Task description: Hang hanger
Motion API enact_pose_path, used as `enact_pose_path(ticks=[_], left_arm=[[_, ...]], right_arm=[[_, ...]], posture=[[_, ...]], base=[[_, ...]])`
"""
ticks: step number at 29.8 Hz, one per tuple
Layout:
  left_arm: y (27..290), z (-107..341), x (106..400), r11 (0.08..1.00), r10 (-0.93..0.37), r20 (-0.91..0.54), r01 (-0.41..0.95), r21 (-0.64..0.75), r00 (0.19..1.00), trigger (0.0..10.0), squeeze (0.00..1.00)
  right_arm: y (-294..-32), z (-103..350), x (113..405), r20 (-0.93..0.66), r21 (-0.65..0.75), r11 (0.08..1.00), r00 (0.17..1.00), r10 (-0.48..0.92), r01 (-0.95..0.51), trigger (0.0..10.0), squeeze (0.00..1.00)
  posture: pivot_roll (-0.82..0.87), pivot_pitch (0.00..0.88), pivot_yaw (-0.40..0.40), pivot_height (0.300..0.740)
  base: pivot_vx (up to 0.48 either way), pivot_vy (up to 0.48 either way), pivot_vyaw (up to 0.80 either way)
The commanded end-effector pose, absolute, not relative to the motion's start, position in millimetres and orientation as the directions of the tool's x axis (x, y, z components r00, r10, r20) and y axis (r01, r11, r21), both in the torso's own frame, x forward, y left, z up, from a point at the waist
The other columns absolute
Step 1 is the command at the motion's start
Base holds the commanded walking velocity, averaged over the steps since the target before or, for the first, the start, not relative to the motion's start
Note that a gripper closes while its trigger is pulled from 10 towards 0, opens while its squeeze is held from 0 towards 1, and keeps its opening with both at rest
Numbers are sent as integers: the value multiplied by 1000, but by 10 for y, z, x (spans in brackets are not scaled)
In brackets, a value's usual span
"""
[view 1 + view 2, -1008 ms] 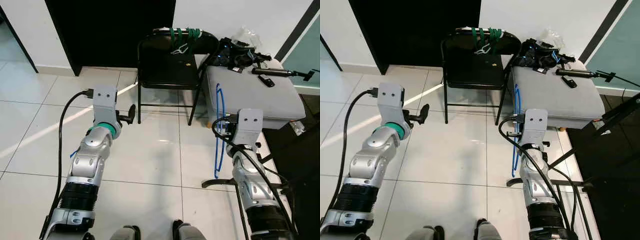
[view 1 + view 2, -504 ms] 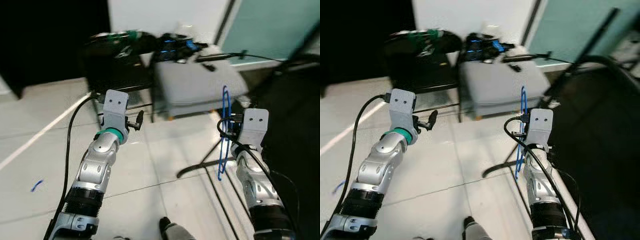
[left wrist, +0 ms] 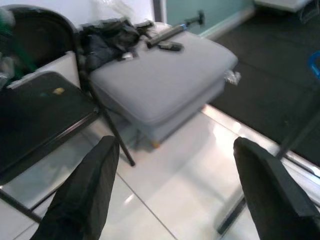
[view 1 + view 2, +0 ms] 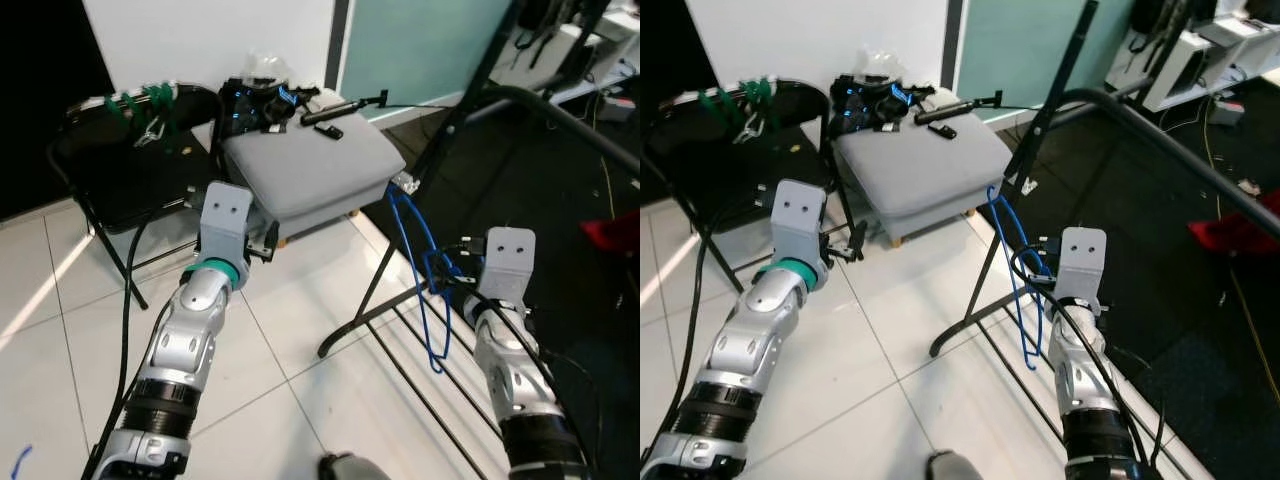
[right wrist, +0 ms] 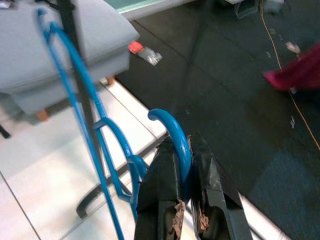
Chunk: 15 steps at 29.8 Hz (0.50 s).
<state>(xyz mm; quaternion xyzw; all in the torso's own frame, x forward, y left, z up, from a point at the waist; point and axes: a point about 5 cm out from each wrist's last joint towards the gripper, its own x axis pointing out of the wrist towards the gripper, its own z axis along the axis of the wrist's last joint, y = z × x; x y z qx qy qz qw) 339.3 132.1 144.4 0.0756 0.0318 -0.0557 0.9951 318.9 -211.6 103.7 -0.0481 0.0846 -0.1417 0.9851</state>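
Presently, the scene reads so:
Landmark: the black metal rack (image 4: 1160, 130), a round tube slanting overhead on thin angled legs.
Hanger: blue hanger (image 4: 425, 290), thin glossy plastic with a curved hook, hangs below the rack's tube, beside its leg.
Right gripper (image 5: 186, 165): fingers pressed together on the hanger's hook, low beside the rack.
Left gripper (image 3: 175, 185): fingers spread, holding nothing, well away from the rack, toward the grey ottoman (image 4: 310, 165), a soft square cushion.
Done: hanger picked up and carried to the rack, by my judgement.
Left: lift the hook over the tube, release.
Floor: smooth white tile (image 4: 880, 380), dark mat under the rack.
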Motion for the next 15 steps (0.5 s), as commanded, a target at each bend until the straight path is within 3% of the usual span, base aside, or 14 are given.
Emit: enact_pose_path(ticks=[1, 15], left_arm=[[1254, 1384, 3372, 979, -125, -88, 137, 150, 988, 10000, 0], [1319, 1318, 3366, 987, -82, -119, 97, 126, 990, 10000, 0]], right_arm=[[-2241, 1003, 3138, -167, -129, 939, 926, -339, 320, 10000, 0], [-2093, 883, 3101, -232, -123, 956, 928, -290, 268, 10000, 0]], posture=[[-78, 30, 25, 740], [-72, 42, 24, 740]], base=[[0, 0, -800], [0, 0, -800]])
